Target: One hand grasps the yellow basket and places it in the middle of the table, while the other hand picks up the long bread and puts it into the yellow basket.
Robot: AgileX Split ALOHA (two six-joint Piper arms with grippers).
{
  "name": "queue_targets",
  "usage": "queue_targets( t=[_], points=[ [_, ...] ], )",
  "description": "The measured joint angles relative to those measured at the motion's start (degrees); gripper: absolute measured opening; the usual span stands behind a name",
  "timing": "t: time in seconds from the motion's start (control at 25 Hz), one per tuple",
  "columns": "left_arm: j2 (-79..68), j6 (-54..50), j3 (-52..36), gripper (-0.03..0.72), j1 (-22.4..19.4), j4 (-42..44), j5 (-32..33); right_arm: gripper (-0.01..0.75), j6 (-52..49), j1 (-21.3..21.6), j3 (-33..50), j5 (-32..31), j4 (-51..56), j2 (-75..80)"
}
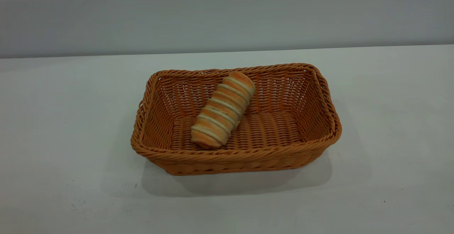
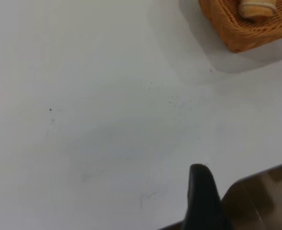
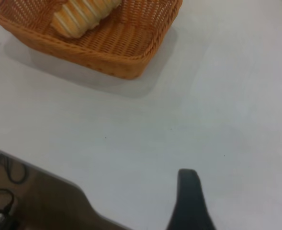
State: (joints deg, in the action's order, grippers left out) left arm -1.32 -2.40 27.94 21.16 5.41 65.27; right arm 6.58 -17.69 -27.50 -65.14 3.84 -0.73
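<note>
The yellow basket (image 1: 244, 156) stands on the white table (image 1: 71, 138), in its middle. The long bread (image 1: 223, 109) lies inside it, slanted, with its far end leaning on the back wall. Neither gripper shows in the exterior view. In the left wrist view, a dark part of my left gripper (image 2: 201, 191) hangs over bare table near the table edge, far from the basket corner (image 2: 246, 33) and the bread end (image 2: 258, 7). In the right wrist view, a dark part of my right gripper (image 3: 188, 196) hangs over bare table, well apart from the basket (image 3: 112, 52) with the bread (image 3: 81, 14).
The table edge and a brown floor show in the left wrist view (image 2: 260, 196). The right wrist view shows the table edge with black cables (image 3: 6, 191) below it. A plain grey wall (image 1: 227, 10) stands behind the table.
</note>
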Motion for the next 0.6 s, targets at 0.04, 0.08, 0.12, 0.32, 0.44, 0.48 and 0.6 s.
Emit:
queue_targets(
  t=[0.04, 0.08, 0.12, 0.32, 0.44, 0.48, 0.6],
  points=[
    [0.0, 0.0, 0.0, 0.515, 0.0, 0.0, 0.0, 0.586, 0.0, 0.0, 0.0, 0.0, 0.0, 0.0],
    [0.0, 0.0, 0.0, 0.515, 0.0, 0.0, 0.0, 0.586, 0.0, 0.0, 0.0, 0.0, 0.0, 0.0],
    [0.0, 0.0, 0.0, 0.515, 0.0, 0.0, 0.0, 0.586, 0.0, 0.0, 0.0, 0.0, 0.0, 0.0],
    [0.0, -0.03, 0.0, 0.515, -3.88, 0.0, 0.0, 0.586, 0.0, 4.41, 0.0, 0.0, 0.0, -0.02],
    [1.06, -0.03, 0.0, 0.515, -10.84, 0.0, 0.0, 0.586, 0.0, 9.78, 0.0, 0.0, 0.0, -0.14],
    [1.68, -0.03, 0.0, 0.515, -12.64, 0.0, 0.0, 0.586, -0.05, 11.16, 0.0, 0.0, 0.0, -0.14],
    [2.48, -0.03, 0.0, 0.515, -16.6, 0.0, 0.0, 0.586, -0.04, 14.65, 0.0, 0.0, 0.0, -0.14]
  ],
)
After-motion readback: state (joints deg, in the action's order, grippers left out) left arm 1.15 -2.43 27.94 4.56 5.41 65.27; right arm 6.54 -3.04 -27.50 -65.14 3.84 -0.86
